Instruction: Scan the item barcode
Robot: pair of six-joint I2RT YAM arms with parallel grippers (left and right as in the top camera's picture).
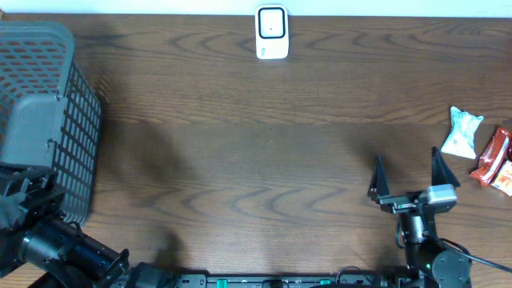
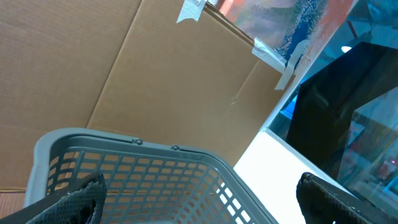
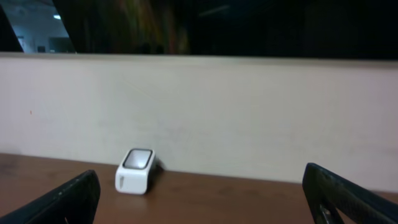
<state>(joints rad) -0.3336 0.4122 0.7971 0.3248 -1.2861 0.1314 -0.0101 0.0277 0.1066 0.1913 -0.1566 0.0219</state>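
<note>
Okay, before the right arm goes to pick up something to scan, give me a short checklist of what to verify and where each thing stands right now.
1. Right gripper open and empty: ok.
2. Left gripper open, holding nothing, hanging over the basket: ok.
3. Scanner in plain view at the far side, nothing in front of it: ok.
4. Items to pick: white packet and red packet lie right of the right gripper, apart from it: ok.
5. Barcode face of the white packet turned up: cannot tell.
6. Path from the packets to the scanner free of the basket: ok.
</note>
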